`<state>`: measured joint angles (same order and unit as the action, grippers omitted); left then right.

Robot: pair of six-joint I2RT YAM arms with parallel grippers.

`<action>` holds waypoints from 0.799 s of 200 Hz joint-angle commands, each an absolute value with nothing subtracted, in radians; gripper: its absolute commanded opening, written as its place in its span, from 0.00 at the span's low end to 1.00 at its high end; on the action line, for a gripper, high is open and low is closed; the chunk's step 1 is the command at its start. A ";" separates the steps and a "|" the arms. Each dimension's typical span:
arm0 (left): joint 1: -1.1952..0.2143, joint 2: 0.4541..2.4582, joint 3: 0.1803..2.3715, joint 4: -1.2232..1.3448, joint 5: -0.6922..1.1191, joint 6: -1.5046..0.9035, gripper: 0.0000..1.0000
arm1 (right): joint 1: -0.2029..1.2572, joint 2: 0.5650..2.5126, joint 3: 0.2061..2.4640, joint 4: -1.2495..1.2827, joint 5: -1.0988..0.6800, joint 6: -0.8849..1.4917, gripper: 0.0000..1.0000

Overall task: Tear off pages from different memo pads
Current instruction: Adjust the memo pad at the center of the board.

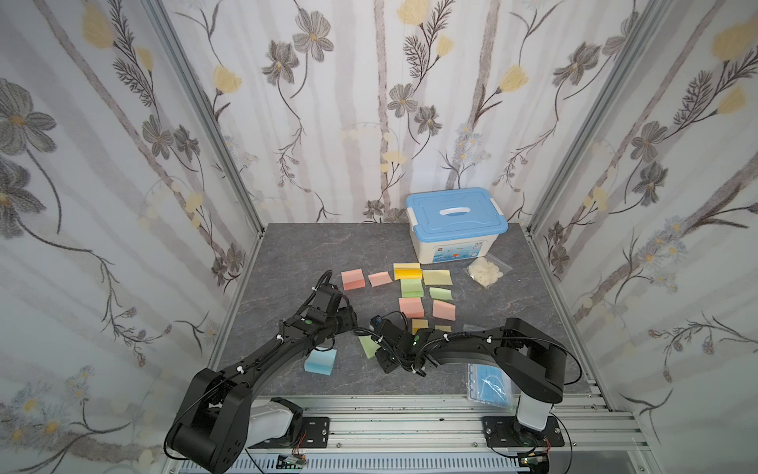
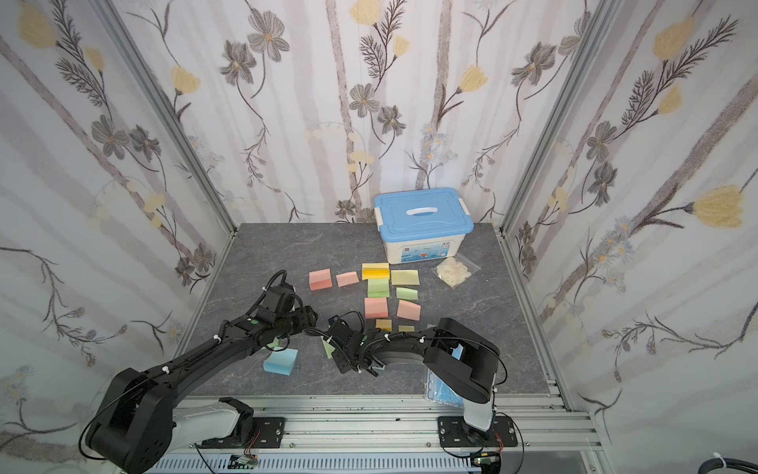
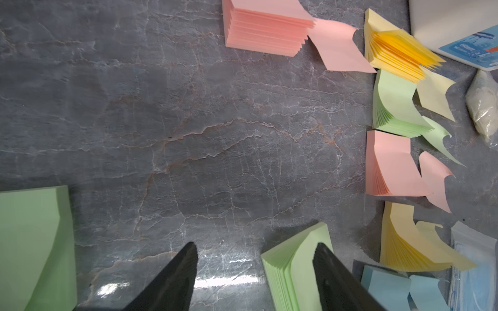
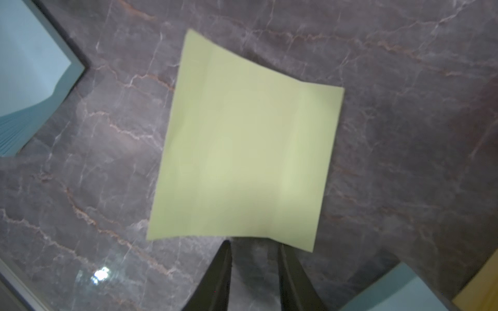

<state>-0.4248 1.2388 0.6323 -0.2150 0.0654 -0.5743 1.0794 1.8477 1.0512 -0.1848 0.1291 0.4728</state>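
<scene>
- green memo pad: one thick stack, slightly curled, lying on the grey marbled table [image 4: 404,134] directly ahead of the right gripper [image 4: 254,243], near edge at the fingertips.
- right gripper: fingers narrowly parted, bare table showing between them, nothing clamped.
- same green memo pad [image 3: 291,266]: thick stack within the span of the left gripper [image 3: 256,245], against one finger, which overlaps its top sheet; the opposite finger is well apart from it.
- left gripper: fingers spread wide, not closed on the pad; whether the near finger presses down cannot be told.
- second green pad [image 3: 35,247]: outside the opposite finger.
- blue memo pad [image 4: 27,67]: beyond the green memo pad from the right gripper, to one side.
- pink memo pad [image 3: 266,29], pink page [image 3: 339,48] just beside it, yellow memo pad [image 3: 398,51]: far ahead of the left gripper, clustered with further pads and loose sheets.
- storage box [image 1: 430,221], blue lid: beyond that cluster.
- bag of white pieces [image 1: 486,271]: just beside the box.
- bag of blue face masks [image 1: 488,385]: behind the right gripper, by its arm's base.
</scene>
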 commanded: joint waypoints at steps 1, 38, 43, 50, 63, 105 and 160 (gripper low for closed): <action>-0.421 1.231 0.611 -0.184 0.076 -0.559 0.71 | 1.034 1.881 1.082 -0.206 0.097 0.441 0.32; -0.420 1.239 0.562 -0.173 0.117 -0.572 0.71 | 0.969 1.959 1.173 -0.206 0.011 0.394 0.32; -0.420 1.238 0.553 -0.168 0.125 -0.576 0.71 | 0.964 1.963 1.182 -0.206 0.002 0.395 0.32; -0.420 1.233 0.544 -0.166 0.134 -0.578 0.71 | 0.959 1.969 1.191 -0.206 -0.007 0.397 0.32; -0.420 1.215 0.526 -0.172 0.143 -0.583 0.70 | 0.955 1.964 1.196 -0.206 -0.011 0.396 0.34; -0.420 1.117 0.478 -0.230 0.081 -0.572 0.70 | 0.959 1.913 1.188 -0.216 -0.032 0.400 0.40; -0.420 1.173 0.487 -0.201 0.112 -0.576 0.69 | 0.967 1.855 1.162 -0.223 -0.011 0.404 0.43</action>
